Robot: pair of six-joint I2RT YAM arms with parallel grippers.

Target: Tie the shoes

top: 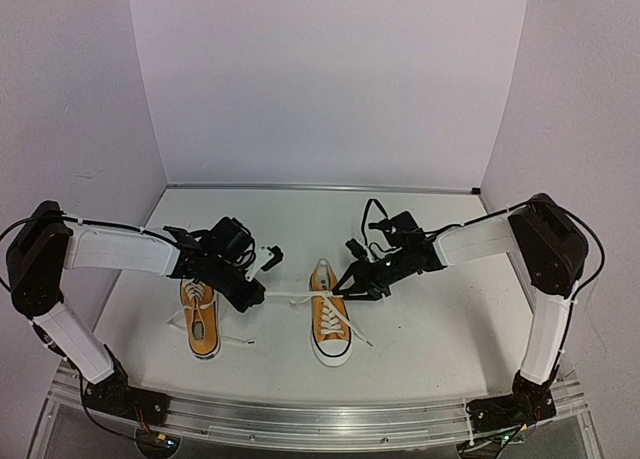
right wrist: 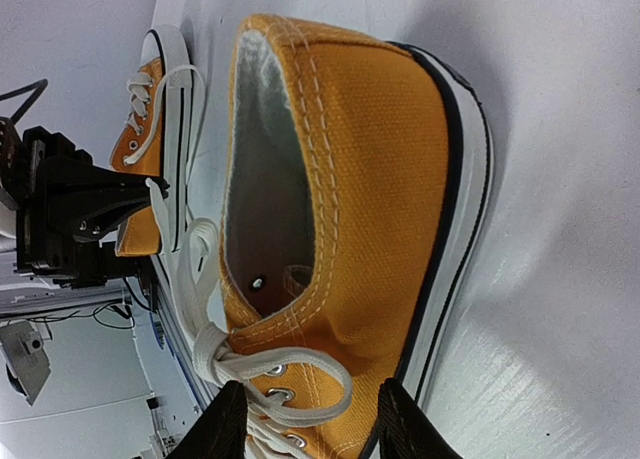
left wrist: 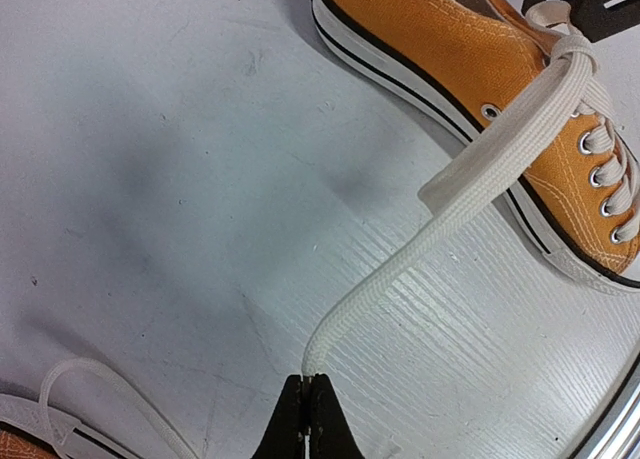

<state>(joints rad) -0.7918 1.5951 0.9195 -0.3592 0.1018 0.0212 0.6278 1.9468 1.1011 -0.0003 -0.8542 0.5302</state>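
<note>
**2 shoes on the table, 1 lace pinched and drawn sideways**

2 arms reach inward over the white table (top: 440, 324): left arm (top: 115, 249) and right arm (top: 480, 239). Both shoes sit upright mid-table, the right shoe's toe toward the arm bases and the left shoe's away from them. The left shoe (top: 200, 319) lies partly under the left arm's wrist. The right shoe (top: 330, 324) lies between the 2 grippers, apart from the first shoe.

1 white lace (left wrist: 400, 264) leaves the right shoe's upper eyelets and runs fairly straight across to the left gripper (left wrist: 308, 384). That gripper's jaws are closed tight on the lace's end. The left shoe's laces lie slack, with 1 loop trailing on the table beside its sole.

The right gripper (right wrist: 310, 419) is at the right shoe's lacing. Its fingers (right wrist: 225, 424) are spread wide, straddling the orange side wall and a lace loop at the top eyelets. Whether they touch the shoe cannot be told.
</note>
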